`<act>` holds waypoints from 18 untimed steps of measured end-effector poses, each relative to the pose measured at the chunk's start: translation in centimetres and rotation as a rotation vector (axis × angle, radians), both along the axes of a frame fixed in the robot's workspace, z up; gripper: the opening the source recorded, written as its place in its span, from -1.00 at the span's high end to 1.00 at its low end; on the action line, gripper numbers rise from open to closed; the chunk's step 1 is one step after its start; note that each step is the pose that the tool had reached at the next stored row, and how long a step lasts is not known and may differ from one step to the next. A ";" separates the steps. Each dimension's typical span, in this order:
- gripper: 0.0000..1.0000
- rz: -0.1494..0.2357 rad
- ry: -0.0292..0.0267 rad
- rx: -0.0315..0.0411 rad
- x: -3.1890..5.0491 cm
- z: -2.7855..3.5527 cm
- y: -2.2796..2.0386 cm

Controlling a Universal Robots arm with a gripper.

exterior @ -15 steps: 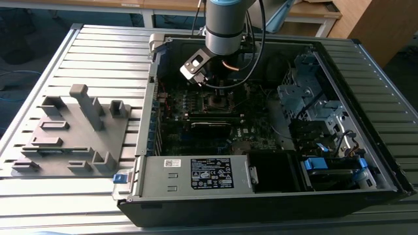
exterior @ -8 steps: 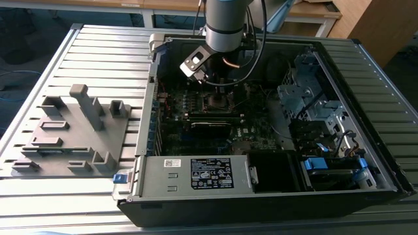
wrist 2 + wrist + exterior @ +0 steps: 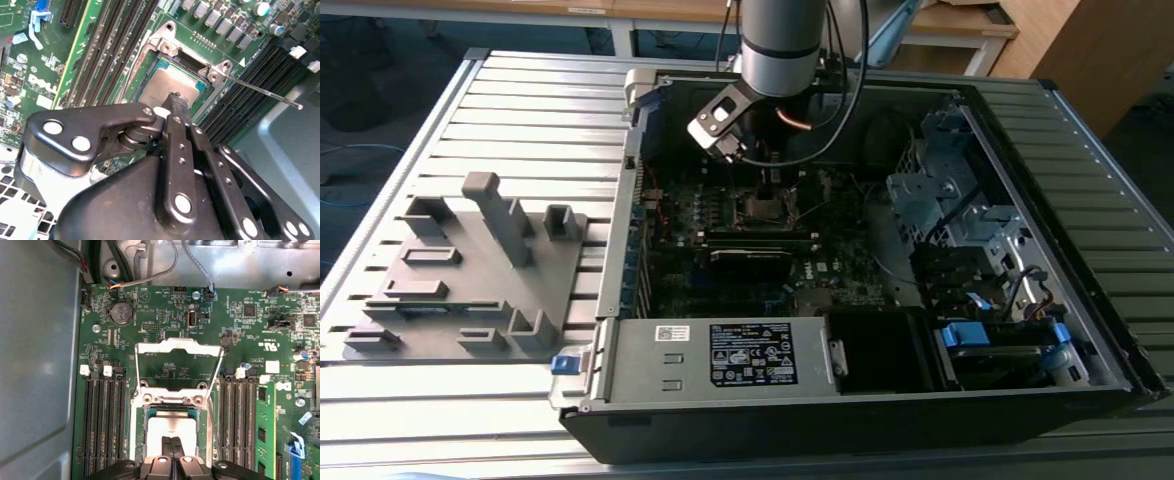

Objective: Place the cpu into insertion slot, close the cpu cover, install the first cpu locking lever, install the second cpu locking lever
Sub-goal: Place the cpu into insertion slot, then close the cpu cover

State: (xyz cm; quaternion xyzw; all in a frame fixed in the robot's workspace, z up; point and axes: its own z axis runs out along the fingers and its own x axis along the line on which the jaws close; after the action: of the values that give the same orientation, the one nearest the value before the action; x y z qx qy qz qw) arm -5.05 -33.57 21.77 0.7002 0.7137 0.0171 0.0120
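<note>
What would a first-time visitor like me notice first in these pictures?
Probably the robot arm reaching down from above into an open computer case on a slatted metal table. Up close, its jaws are closed together right over the silver cpu. The cpu sits in the insertion slot, with the shiny cpu cover flipped open next to it.

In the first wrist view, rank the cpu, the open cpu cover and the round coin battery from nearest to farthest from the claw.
1. The cpu, lying in the insertion slot, directly under the tips of the claw.
2. The cpu cover, swung open beyond the slot's hinge edge.
3. The coin battery, past the cover, toward the board's corner by the case wall.
</note>
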 end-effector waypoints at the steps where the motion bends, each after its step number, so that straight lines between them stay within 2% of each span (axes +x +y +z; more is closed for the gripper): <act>1: 0.79 0.000 0.0002 -0.0003 0.00 0.02 0.00; 8: 0.79 0.000 0.0002 -0.0002 0.00 0.46 0.00; 18: 0.79 0.000 0.0003 -0.0004 0.00 0.64 0.00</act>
State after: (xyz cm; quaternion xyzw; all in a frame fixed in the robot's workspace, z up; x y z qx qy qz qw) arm -5.06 -33.58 22.41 0.7002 0.7137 0.0168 0.0121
